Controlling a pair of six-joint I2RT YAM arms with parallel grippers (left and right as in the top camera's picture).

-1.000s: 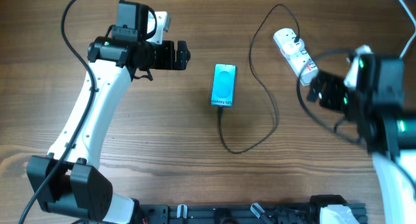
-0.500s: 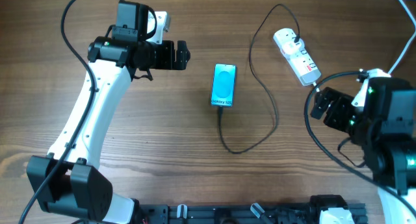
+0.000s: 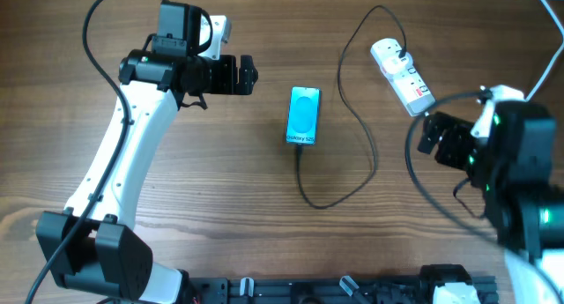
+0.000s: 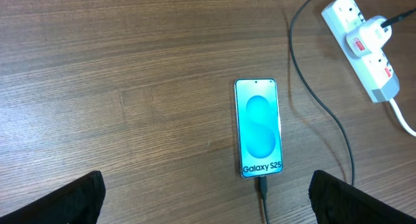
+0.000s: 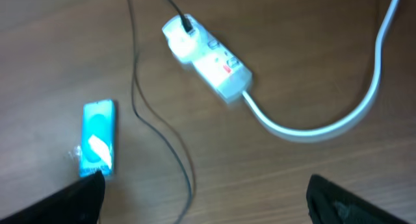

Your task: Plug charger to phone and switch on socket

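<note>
Operator's view, mid-task: the phone (image 3: 303,115) lies flat and screen-up near the middle of the wooden table (image 3: 220,189); the charger (image 3: 374,159), a thin black cable, loops from the phone's near end, where its small plug touches the edge, round to the socket (image 3: 402,72) at the far right; a white adapter (image 4: 365,34) sits in that socket. My left gripper (image 3: 251,76) hovers to the left of the phone, apart from it, fingers (image 4: 58,201) spread wide and empty; my right gripper (image 3: 427,132) hangs just beside the socket's near end, jaws likewise parted, holding nothing; whether the switch is on, I cannot tell.
</note>
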